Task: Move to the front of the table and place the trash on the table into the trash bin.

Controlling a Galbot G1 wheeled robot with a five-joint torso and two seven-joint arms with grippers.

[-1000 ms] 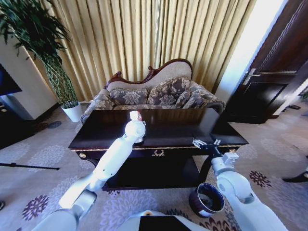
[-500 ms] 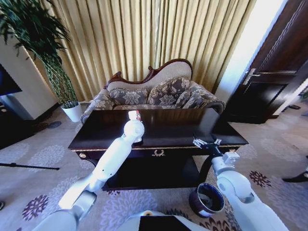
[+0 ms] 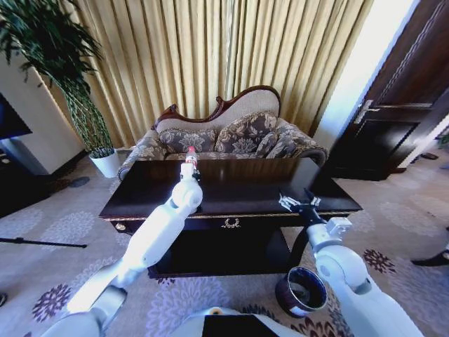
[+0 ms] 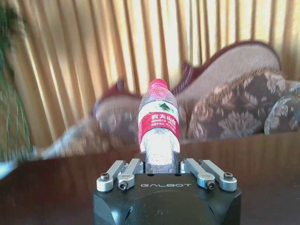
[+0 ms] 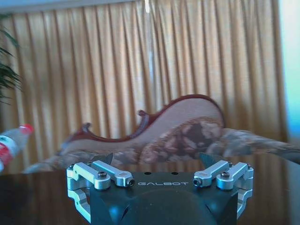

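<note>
Table ahead, sofa behind, bin at near right.
Above the table [image 3: 245,186], left of centre: left gripper [image 3: 188,168] clamped on bottle [image 3: 190,156]. Over the front right edge: right gripper [image 3: 297,203], spread wide. On the floor, before the right end: trash bin [image 3: 302,290]. Beyond the far edge: sofa [image 3: 224,137]; farther left, plant pot [image 3: 106,163].

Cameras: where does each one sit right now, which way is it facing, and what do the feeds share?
Head view: on the head, looking forward and down over the table, sofa and trash bin; both arms show.
Left wrist view: behind the left gripper, facing the sofa, shut on the bottle.
Right wrist view: behind the right gripper, open over the table, facing the sofa.
Shared: all three show the bottle and sofa.
</note>
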